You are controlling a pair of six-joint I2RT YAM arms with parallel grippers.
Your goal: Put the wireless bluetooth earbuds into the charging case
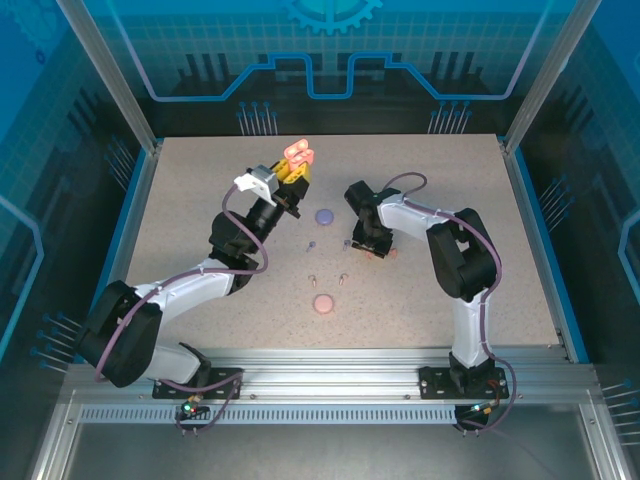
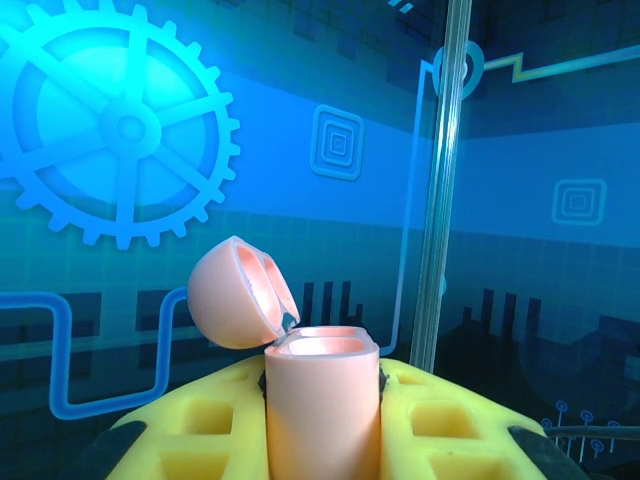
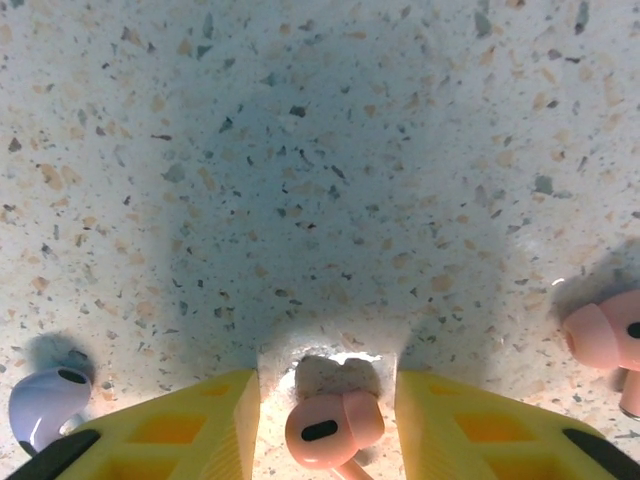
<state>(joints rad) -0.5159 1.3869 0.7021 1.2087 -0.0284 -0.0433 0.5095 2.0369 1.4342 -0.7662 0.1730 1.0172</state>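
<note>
Right wrist: salmon earbud [image 3: 333, 430] on the tabletop [image 3: 300, 150], between the right jaws.
Right jaws: apart, a gap either side.
Left jaws: clamped on the open salmon case [image 2: 322, 410].

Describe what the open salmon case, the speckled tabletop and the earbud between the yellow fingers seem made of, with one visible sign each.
Charging case: likely smooth matte plastic; even colour, soft glow at rim.
Tabletop: stone-like or laminate surface, matte; scattered dark and tan flecks.
Earbud: probably smooth hard plastic; slight sheen, dark vent.
</note>
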